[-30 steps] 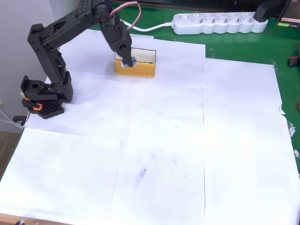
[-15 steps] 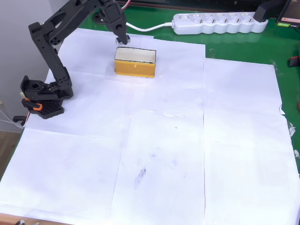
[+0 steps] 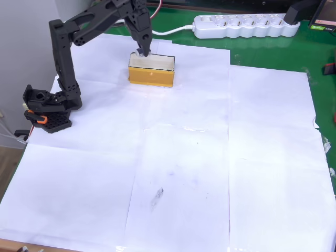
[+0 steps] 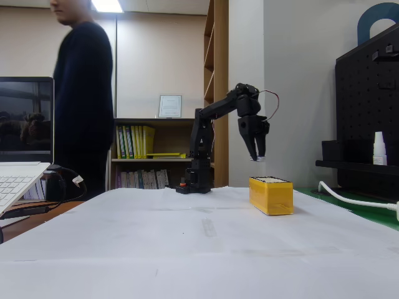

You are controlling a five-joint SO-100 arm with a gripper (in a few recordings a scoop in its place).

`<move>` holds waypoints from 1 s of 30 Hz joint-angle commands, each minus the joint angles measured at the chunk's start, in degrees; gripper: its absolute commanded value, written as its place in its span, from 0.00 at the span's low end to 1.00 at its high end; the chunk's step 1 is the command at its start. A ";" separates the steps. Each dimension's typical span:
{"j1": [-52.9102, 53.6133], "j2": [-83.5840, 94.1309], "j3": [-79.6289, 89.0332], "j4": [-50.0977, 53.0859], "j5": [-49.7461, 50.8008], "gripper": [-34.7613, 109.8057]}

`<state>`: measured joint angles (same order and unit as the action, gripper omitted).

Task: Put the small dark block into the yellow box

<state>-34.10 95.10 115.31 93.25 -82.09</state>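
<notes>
Yellow box (image 3: 151, 70) sits on the white paper sheets (image 3: 178, 157) covering the bench, toward the upper left of the overhead view, its long axis running left to right in that view and its open cream inside facing up; in the fixed view (image 4: 270, 195) it is seen nearly end-on, so the length runs away from the camera and the inside is hidden behind the near wall. At the far left of the overhead view the arm's base (image 3: 46, 107) stands on the paper edge, and the arm reaches up and over to the right. Its gripper (image 3: 142, 52) points down over the left end of the box; in the fixed view (image 4: 257, 157) it hangs clear above the box, not touching it. The fingers look close together, with a small pale speck at their tips, but whether they are clamped on anything I cannot tell. The small dark block cannot be made out; it may be inside the box, where the overhead view is too coarse to decide. Right of the box, a white power strip (image 3: 244, 25) lies on the green surface.
</notes>
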 commanded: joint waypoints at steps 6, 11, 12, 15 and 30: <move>-0.70 3.69 6.42 -3.78 -1.67 0.24; 0.00 4.75 6.59 -3.16 -1.76 0.24; 0.09 4.92 6.50 -2.99 -1.85 0.24; 0.35 5.10 6.50 -2.64 -2.11 0.26; 1.32 -1.93 6.68 -0.97 -2.29 0.53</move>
<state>-32.87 100.72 117.86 91.23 -84.20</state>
